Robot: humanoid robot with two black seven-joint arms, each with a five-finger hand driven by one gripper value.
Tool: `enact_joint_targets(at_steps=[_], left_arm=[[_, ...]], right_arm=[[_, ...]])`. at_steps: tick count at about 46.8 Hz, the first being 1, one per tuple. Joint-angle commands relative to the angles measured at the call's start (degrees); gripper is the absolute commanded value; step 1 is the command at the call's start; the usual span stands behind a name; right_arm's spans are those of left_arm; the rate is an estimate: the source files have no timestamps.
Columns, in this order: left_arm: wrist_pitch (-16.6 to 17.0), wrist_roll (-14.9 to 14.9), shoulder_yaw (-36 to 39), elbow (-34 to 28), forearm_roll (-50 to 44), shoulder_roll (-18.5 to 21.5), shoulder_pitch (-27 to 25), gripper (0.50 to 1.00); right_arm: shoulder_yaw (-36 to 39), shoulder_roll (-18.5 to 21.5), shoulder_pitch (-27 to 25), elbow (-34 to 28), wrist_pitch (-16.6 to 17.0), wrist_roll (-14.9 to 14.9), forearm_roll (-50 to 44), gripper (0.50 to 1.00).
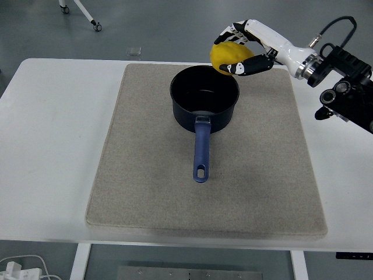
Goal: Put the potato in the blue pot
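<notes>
A dark blue pot (204, 97) with a blue handle (201, 151) pointing toward me stands on a beige mat (145, 175) at the table's middle back. My right hand (240, 48) comes in from the right and is shut on a yellow potato (229, 56). It holds the potato in the air just above and to the right of the pot's far rim. The pot's inside looks empty. The left arm is out of view.
The white table (52, 146) extends to both sides of the mat. The right arm's black forearm and cable (344, 70) hang over the table's right back corner. A wheeled stand leg (87, 17) shows on the floor beyond.
</notes>
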Motion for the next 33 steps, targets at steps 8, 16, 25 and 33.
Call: enact_joint_targets(at_steps=[8,16,25,33], left_arm=[[0.0,0.0,-0.1,0.2,0.0,0.0,0.0,0.999],[0.0,0.0,-0.1,0.4,0.0,0.0,0.1,0.999],[0.0,0.0,0.0,0.4,0.0,0.0,0.1,0.999],[0.0,0.1,0.0,0.3,0.0,0.0,0.1,0.999]], right_arm=[[-1.8,9.1,1.4,-9.9,0.1,0.1,-0.3,0.5],[-2.8,14.4,1.3,-15.1,0.2,0.2,-0.3,0.5],[-2.8,17.3,0.7,-18.3,-0.4,0.2,-0.4,0.5],[-2.7,18.0,-0.2,-19.4,-1.1,0.2,-0.4,0.5]])
